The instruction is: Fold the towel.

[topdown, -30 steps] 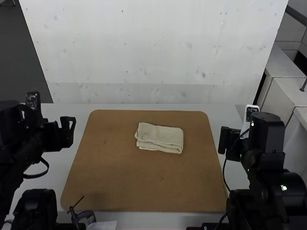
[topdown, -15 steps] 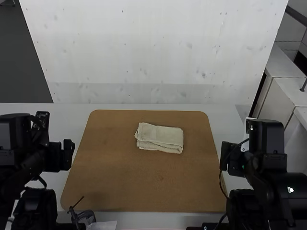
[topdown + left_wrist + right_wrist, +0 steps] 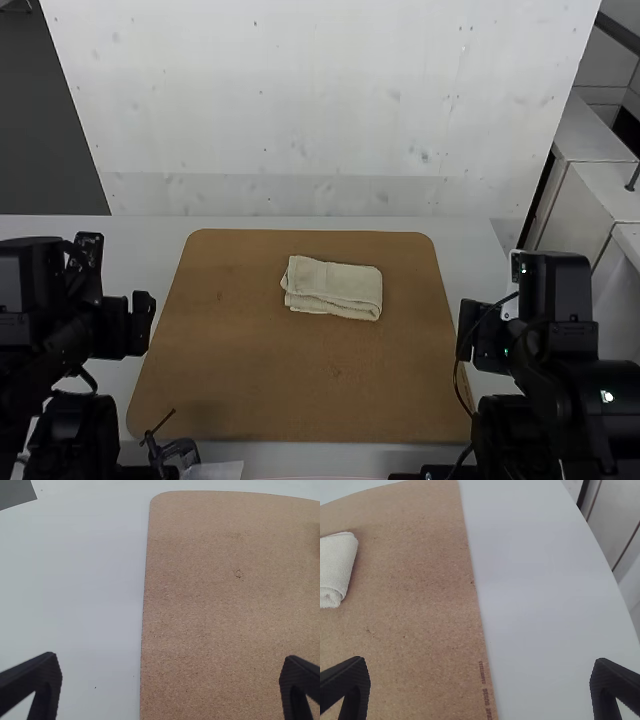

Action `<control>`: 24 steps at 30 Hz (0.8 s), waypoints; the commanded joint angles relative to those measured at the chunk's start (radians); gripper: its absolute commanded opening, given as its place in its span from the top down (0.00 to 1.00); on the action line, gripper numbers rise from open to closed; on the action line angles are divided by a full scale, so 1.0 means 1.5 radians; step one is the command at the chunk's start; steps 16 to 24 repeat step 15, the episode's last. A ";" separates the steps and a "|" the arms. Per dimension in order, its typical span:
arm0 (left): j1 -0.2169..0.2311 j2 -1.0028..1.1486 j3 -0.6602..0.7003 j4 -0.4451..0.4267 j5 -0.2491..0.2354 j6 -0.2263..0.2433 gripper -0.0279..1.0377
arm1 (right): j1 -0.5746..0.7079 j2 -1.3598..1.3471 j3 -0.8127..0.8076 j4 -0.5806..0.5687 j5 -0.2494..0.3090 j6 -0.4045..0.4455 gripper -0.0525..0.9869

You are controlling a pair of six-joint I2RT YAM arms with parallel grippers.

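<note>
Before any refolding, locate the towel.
In the high view, the towel lies folded on the brown board, right of its centre, nearer the far edge.

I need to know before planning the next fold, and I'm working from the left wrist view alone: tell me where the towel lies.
Observer: The towel lies on the brown mat, nearer its far edge than its near one.
Operator: Describe how it's lying.
Observer: It is folded into a compact, roughly rectangular bundle, with layers showing along its near side.
Operator: Now report on the right gripper.
Observer: Its fingers stand wide apart, with nothing held between them.
</note>
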 commanded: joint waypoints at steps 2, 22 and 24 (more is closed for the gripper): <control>-0.003 -0.008 0.025 0.004 0.005 0.009 0.06 | -0.006 -0.004 0.020 0.005 -0.005 0.008 0.03; -0.003 -0.008 0.025 0.004 0.005 0.009 0.06 | -0.003 -0.004 0.020 0.005 -0.005 0.008 0.03; -0.003 -0.008 0.025 0.004 0.005 0.009 0.06 | -0.003 -0.004 0.020 0.005 -0.005 0.008 0.03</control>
